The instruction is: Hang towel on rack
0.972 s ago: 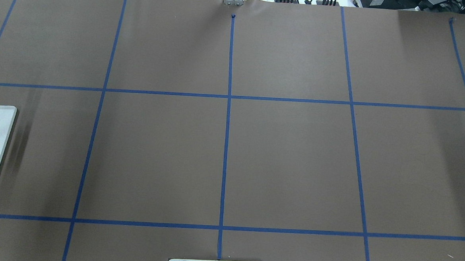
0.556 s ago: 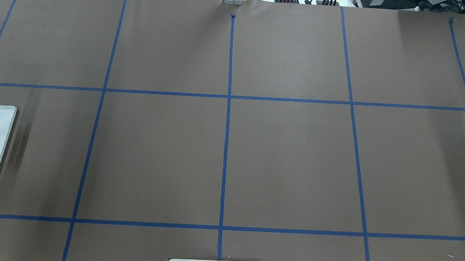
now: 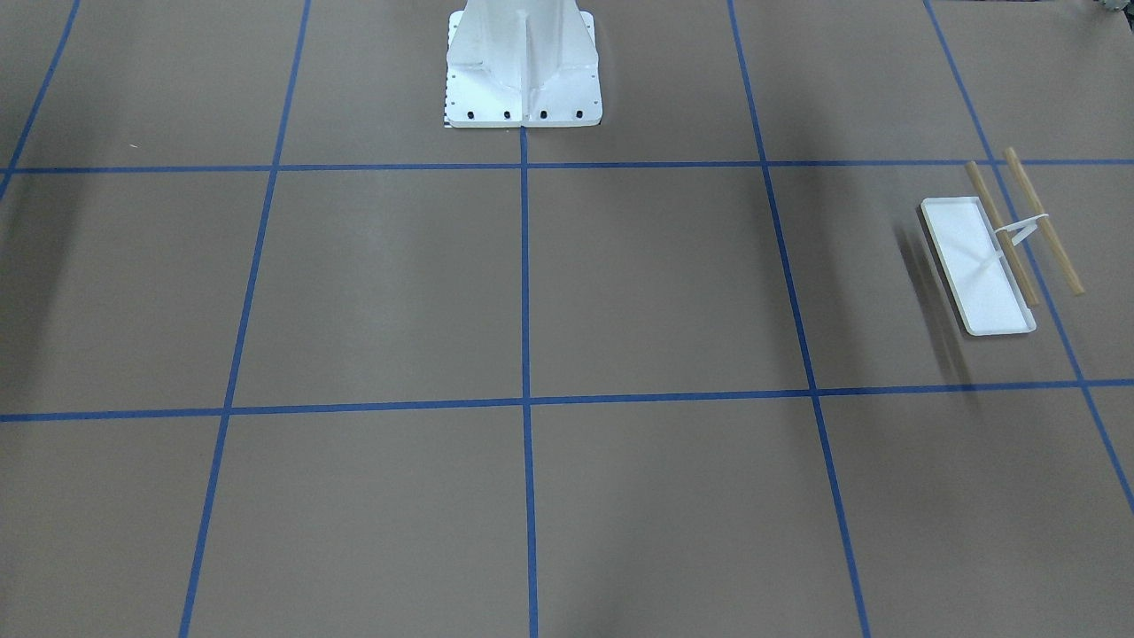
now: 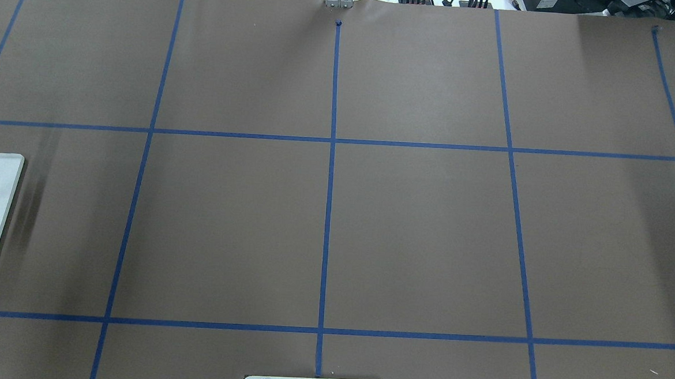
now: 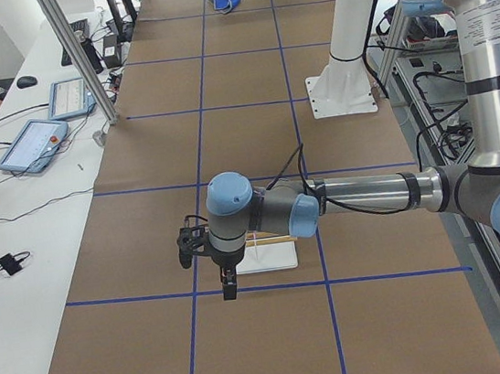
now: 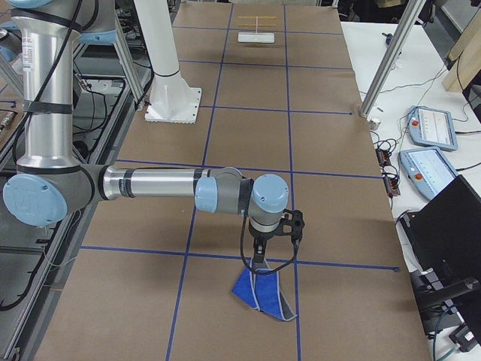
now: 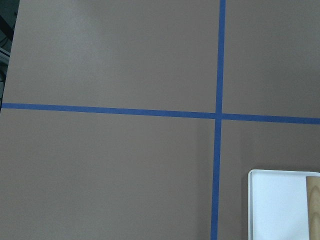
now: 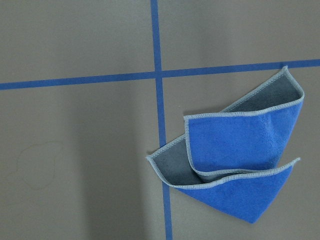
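While the towel lies crumpled on the brown surface at the robot's right end, the rack stands at the opposite end, well apart from it. Folded loosely over itself, the towel shows both its bright blue face and its darker grey underside, with a pale stitched border along the edges. From the right wrist camera it sits just below a crossing of blue tape lines. One corner laps over the line running down the view, and another reaches up close to the cross line. Only a grey corner of it pokes in at the right edge of the overhead view.

The right pincer hangs pointing down over the towel's end. It is well clear of the cloth, but whether its fingers are apart or together, I cannot tell, since only a side view shows them.

The left pincer also points down, just beside the rack on the side away from the robot. Its fingers too appear only in a side view, so I cannot tell how they stand.

The rack is a flat white tray with a thin white upright carrying two parallel wooden rods. The left wrist camera catches one corner of the tray and a bit of one rod. A white pedestal is bolted down at the middle of the robot's side of the surface.
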`<state>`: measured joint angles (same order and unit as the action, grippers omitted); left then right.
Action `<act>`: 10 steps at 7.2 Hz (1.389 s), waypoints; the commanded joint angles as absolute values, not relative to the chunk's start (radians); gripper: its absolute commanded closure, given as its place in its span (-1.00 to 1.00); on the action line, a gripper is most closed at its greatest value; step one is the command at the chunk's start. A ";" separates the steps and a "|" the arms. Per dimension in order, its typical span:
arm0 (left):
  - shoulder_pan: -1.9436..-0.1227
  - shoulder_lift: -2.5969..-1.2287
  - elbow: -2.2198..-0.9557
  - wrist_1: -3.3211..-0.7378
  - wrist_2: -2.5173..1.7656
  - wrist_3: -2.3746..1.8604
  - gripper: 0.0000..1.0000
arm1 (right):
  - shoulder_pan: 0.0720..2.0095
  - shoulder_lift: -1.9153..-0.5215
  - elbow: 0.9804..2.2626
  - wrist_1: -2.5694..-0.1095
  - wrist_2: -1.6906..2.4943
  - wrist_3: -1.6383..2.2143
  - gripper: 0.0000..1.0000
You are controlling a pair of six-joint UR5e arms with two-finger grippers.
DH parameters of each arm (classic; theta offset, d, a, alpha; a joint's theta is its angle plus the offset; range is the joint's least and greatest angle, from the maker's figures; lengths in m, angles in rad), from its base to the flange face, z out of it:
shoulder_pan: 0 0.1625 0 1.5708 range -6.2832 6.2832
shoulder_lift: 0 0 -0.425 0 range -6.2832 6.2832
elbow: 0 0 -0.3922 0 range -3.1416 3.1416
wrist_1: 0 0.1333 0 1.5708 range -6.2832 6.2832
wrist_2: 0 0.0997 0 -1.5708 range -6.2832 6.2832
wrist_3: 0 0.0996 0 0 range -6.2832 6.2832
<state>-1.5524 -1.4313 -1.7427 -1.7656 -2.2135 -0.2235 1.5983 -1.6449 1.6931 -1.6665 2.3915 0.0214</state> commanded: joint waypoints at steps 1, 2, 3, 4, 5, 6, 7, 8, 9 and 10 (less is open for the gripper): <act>-1.552 -1.427 -1.746 -1.766 -2.215 -0.219 -0.98 | 1.598 -1.643 1.697 -1.666 2.376 0.023 -1.00; -1.552 -1.424 -1.746 -1.767 -2.215 -0.219 -0.98 | 1.598 -1.646 1.698 -1.664 2.358 0.008 -1.00; -1.551 -1.424 -1.744 -1.769 -2.215 -0.219 -0.98 | 1.597 -1.643 1.698 -1.664 2.353 0.009 -1.00; -1.551 -1.420 -1.746 -1.798 -2.215 -0.219 -0.98 | 1.597 -1.641 1.700 -1.664 2.350 0.009 -1.00; -1.551 -1.417 -1.747 -1.802 -2.215 -0.219 -0.98 | 1.595 -1.640 1.701 -1.664 2.344 0.009 -1.00; -1.551 -1.417 -1.749 -1.802 -2.217 -0.219 -0.98 | 1.592 -1.640 1.701 -1.664 2.341 0.000 -1.00; -1.551 -1.417 -1.749 -1.804 -2.236 -0.221 -0.98 | 1.586 -1.641 1.697 -1.667 2.339 -0.029 -1.00; -1.551 -1.416 -1.752 -1.804 -2.238 -0.221 -0.98 | 1.580 -1.641 1.698 -1.666 2.332 -0.029 -1.00; -1.551 -1.416 -1.750 -1.804 -2.238 -0.222 -0.98 | 1.580 -1.643 1.698 -1.667 2.332 -0.031 -1.00; -1.551 -1.417 -1.750 -1.804 -2.247 -0.224 -0.98 | 1.578 -1.643 1.695 -1.666 2.333 -0.031 -1.00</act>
